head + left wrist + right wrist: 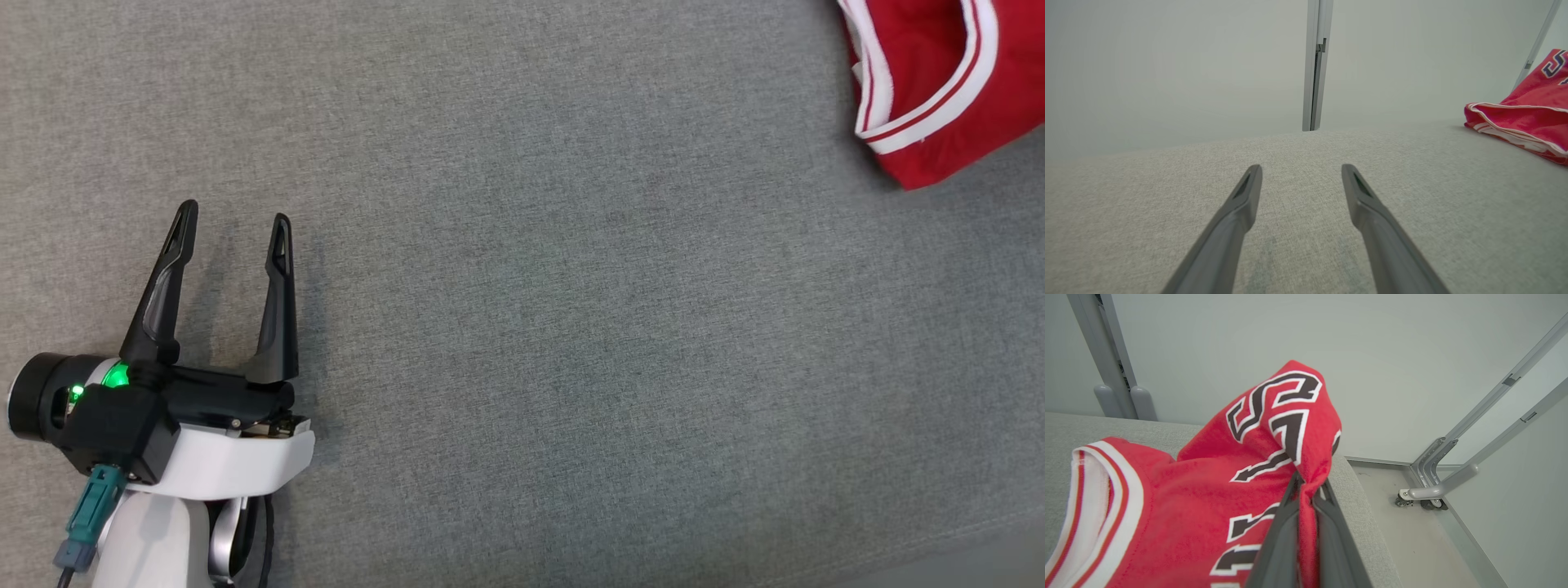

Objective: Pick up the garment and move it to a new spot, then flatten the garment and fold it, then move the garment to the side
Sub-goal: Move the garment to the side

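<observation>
The garment (931, 73) is a red jersey with white-and-red trim and dark lettering, bunched at the far right corner of the grey surface. It also lies at the right edge of the left wrist view, garment (1527, 118). In the right wrist view my right gripper (1308, 484) is shut on a fold of the garment (1208, 490), and the cloth rises in a peak above the fingertips. My left gripper (234, 219) rests low at the left of the surface, far from the jersey, with its fingers (1249, 192) spread apart and nothing between them.
The grey fabric surface (571, 327) stretches wide between the left gripper and the jersey. Its right edge (1363, 510) drops to a pale floor, where a metal frame with a caster (1429, 498) stands. A pale wall with a vertical rail (1316, 65) runs behind.
</observation>
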You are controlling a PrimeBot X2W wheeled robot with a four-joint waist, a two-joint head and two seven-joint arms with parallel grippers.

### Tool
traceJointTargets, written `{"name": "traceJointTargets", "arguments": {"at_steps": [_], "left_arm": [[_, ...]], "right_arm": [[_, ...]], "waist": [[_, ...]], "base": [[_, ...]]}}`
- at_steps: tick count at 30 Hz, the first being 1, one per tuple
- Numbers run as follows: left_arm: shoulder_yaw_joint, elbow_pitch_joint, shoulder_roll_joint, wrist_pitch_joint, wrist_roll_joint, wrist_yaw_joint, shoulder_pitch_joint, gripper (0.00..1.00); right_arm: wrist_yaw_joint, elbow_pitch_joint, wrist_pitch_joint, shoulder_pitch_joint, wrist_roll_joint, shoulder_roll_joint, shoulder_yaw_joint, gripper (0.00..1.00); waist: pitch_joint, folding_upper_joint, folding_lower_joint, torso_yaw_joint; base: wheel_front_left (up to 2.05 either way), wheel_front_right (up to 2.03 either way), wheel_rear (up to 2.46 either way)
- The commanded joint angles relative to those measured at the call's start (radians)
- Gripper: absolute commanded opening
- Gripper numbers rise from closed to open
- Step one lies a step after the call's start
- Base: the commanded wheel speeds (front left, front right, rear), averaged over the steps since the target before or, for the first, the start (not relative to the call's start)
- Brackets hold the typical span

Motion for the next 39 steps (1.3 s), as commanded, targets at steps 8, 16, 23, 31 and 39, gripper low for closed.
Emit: {"name": "traceJointTargets", "arguments": {"at_steps": [8, 16, 23, 31, 39], "left_arm": [[0.009, -0.021, 0.006, 0.0, 0.005, 0.005, 0.011, 1.0], [0.013, -0.012, 0.003, 0.0, -0.001, 0.006, 0.007, 1.0], [0.023, 0.001, -0.004, 0.0, -0.015, 0.011, 0.02, 1.0], [0.036, 0.032, -0.019, 0.0, -0.049, 0.015, 0.053, 1.0], [0.064, 0.084, -0.028, 0.0, -0.082, 0.018, 0.126, 1.0]], "right_arm": [[0.0, 0.028, -0.026, -0.051, 0.02, -0.025, 0.034, 0.0], [0.0, 0.059, -0.054, -0.069, 0.01, -0.027, 0.05, 1.0], [0.0, 0.06, -0.083, -0.066, -0.005, -0.02, 0.068, 1.0], [0.0, -0.055, -0.093, -0.01, -0.026, -0.006, 0.028, 1.0], [0.0, -0.31, -0.093, 0.214, -0.107, 0.066, -0.12, 1.0]], "waist": [[0.016, 0.0, 0.0, -0.009], [0.013, 0.0, 0.0, -0.007], [-0.027, 0.0, 0.0, -0.001], [-0.133, 0.0, 0.0, 0.029], [-0.282, 0.0, 0.0, 0.064]], "base": [[0.0, 0.0, 0.0], [0.0, 0.0, 0.0], [0.0, 0.0, 0.0], [0.0, 0.0, 0.0], [0.0, 0.0, 0.0]]}}
